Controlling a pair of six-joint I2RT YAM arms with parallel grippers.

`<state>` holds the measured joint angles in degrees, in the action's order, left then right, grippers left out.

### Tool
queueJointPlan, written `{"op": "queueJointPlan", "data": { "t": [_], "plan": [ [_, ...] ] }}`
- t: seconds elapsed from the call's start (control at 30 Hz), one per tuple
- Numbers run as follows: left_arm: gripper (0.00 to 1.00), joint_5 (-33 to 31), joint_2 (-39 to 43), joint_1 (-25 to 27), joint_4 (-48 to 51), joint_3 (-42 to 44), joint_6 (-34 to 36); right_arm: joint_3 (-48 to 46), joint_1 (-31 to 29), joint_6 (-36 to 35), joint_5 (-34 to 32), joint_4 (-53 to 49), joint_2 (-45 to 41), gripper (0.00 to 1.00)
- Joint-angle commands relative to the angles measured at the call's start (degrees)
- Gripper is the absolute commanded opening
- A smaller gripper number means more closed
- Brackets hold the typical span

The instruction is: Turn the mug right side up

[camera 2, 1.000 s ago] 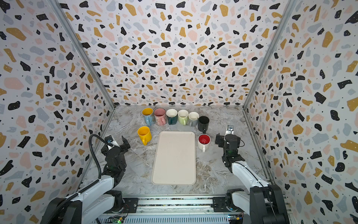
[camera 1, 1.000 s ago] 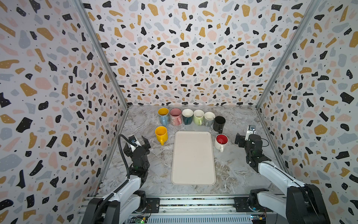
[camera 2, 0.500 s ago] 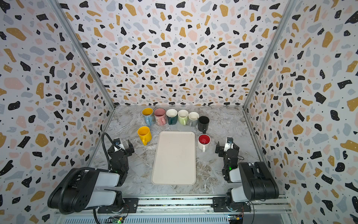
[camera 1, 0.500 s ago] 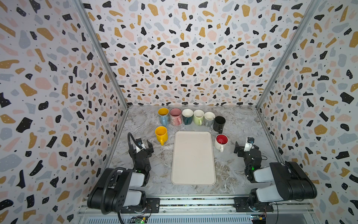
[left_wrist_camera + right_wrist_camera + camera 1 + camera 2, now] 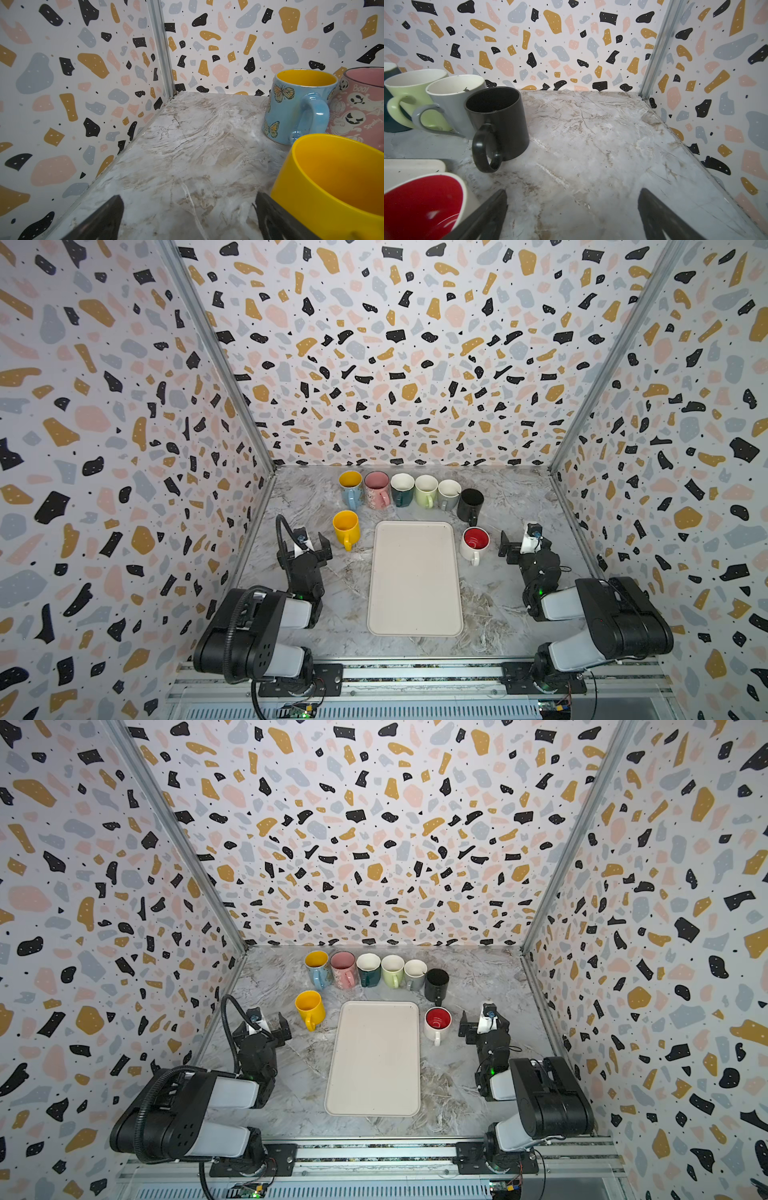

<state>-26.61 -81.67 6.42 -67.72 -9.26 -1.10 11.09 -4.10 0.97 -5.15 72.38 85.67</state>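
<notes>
Every mug in view stands mouth up. A yellow mug (image 5: 345, 526) (image 5: 309, 1006) (image 5: 332, 182) stands left of the tray. A white mug with a red inside (image 5: 475, 541) (image 5: 437, 1022) (image 5: 421, 205) stands right of it. My left gripper (image 5: 305, 547) (image 5: 266, 1025) (image 5: 188, 199) hovers low just left of the yellow mug, open and empty. My right gripper (image 5: 521, 545) (image 5: 482, 1025) (image 5: 573, 193) is just right of the red-lined mug, open, with only bare tabletop between its fingers.
A cream tray (image 5: 414, 578) lies in the middle of the marble tabletop. Behind it stands a row of mugs: blue (image 5: 350, 487), pink (image 5: 377, 488), dark teal (image 5: 402, 489), light green (image 5: 426, 490), grey (image 5: 449, 494) and black (image 5: 470, 504). Patterned walls close in left, right and back.
Both arms have folded down toward the front rail. The grippers stay low beside their mugs, both a little lower than before. The mugs have not moved.
</notes>
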Motion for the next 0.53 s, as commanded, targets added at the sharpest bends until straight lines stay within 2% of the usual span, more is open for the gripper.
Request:
{"op": "queueJointPlan", "data": {
  "t": [0.0, 0.5],
  "plan": [
    [1.00, 0.0, 0.4, -0.4, -2.1, -0.6, -0.6, 0.3, -0.2, -0.4, 0.1, -0.4, -0.4, 0.99],
    [1.00, 0.0, 0.5, -0.3, -2.1, -0.6, -0.6, 0.5, -0.6, -0.7, -0.4, -0.5, -0.3, 0.99]
  ]
}}
